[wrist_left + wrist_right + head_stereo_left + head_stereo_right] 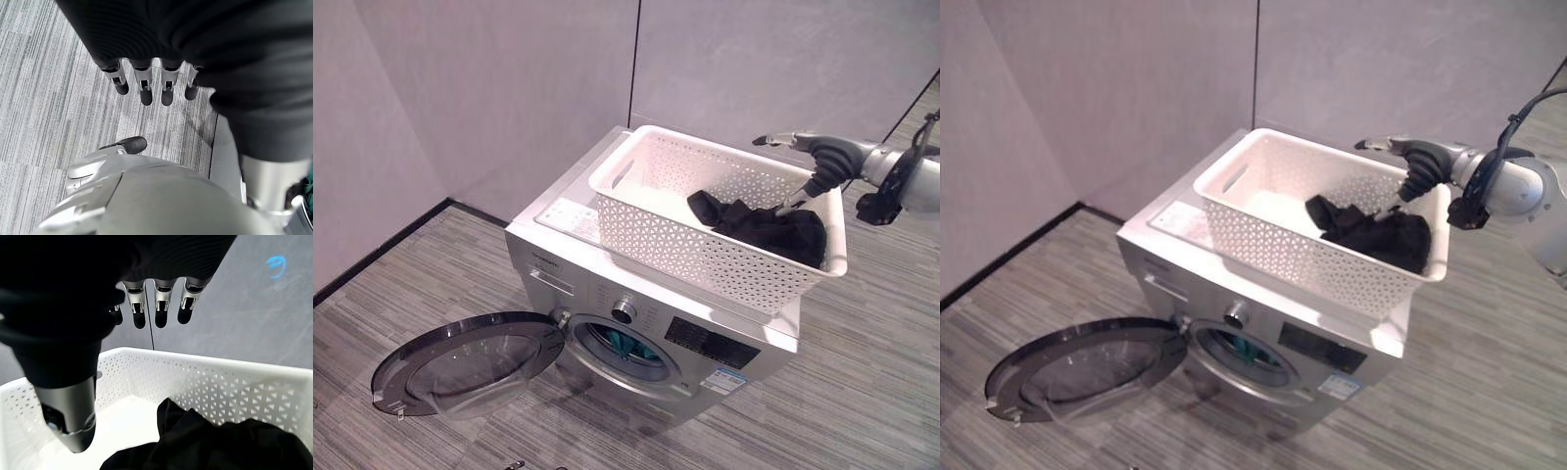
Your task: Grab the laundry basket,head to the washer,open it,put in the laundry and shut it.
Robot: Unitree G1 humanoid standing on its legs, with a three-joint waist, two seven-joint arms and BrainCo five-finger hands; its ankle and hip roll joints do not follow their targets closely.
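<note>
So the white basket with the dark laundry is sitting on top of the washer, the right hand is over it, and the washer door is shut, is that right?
Not quite: the washer door is swung wide open, as the left eye view shows. The rest holds: the white basket sits on the washer with the dark laundry inside, and the right hand is over it.

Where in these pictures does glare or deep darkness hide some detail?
Left eye view: the glass of the open washer door carries pale reflections, and the black laundry reads as one dark mass, its folds hardly visible. Right wrist view: the white basket is unevenly lit, its inside washed out by glare near the bottom.
</note>
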